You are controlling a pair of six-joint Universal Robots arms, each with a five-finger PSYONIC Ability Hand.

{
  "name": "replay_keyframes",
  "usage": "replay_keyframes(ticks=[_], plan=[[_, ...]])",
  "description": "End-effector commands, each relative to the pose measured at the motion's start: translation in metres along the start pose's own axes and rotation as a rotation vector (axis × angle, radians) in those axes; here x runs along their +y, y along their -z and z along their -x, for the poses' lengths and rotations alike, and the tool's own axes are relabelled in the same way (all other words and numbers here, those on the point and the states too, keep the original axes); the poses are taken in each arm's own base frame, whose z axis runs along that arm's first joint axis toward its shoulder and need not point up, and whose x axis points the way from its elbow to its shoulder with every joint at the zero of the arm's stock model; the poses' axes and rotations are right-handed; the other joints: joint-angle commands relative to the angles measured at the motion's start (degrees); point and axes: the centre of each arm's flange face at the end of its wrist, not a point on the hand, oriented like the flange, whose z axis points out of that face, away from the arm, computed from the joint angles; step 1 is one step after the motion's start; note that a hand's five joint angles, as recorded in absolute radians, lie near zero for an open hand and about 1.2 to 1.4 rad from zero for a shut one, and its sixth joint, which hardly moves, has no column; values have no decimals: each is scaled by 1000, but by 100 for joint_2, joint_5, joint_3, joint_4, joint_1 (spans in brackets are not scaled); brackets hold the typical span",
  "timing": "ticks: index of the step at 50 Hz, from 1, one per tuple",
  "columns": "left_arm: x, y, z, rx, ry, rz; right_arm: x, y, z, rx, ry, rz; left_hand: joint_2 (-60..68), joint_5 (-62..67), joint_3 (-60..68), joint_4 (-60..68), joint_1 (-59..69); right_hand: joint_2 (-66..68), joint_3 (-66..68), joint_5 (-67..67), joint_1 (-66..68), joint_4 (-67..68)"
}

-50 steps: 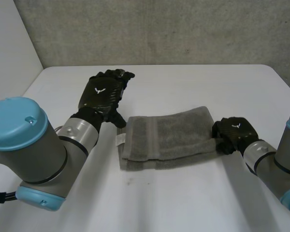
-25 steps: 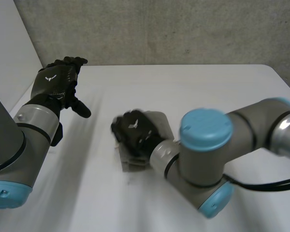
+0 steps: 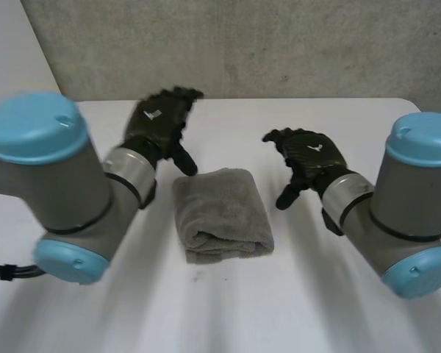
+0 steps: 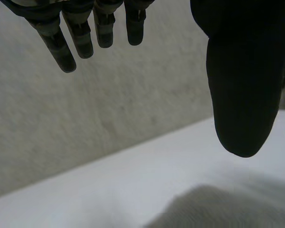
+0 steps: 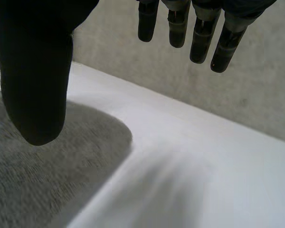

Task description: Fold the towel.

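The towel (image 3: 222, 213) lies at the centre of the head view on the white table (image 3: 228, 316), doubled into a compact, thick bundle with a rounded fold at its lower edge; the left hand (image 3: 160, 121) hangs at upper left near the towel's corner, fingers loose and spread, holding nothing; the right hand (image 3: 309, 154) hovers right of centre, likewise relaxed and empty, apart from the cloth; the folding looks essentially done, though the layers are perhaps uneven; at most a tidy-up is left.

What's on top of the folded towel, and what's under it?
Nothing is on the towel; the left hand and right hand are open beside it. It lies on the white table; anything between its folds is hidden.
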Motion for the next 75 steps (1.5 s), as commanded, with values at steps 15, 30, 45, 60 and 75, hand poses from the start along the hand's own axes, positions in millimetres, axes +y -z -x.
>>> replay_keyframes(ticks=[15,30,45,60,75], plan=[[112,-1,-4,-38,-50,339,66,-47,12,-190,-61,254,65,-110,50,50,-3,-319,-240,-398,-208,-348],[-20,16,-4,-35,-15,21,-79,3,-21,41,39,-104,65,-110,50,50,-3,-319,-240,-398,-208,-348],[-125,82,39,-169,-8,0,-146,70,-44,285,54,-246,65,-110,50,50,-3,-319,-240,-398,-208,-348],[-146,91,62,-246,-5,-53,-149,83,-36,264,127,-216,65,-110,50,50,-3,-319,-240,-398,-208,-348],[-148,94,62,-243,-5,-59,-152,93,-32,263,169,-230,65,-110,50,50,-3,-319,-240,-398,-208,-348]])
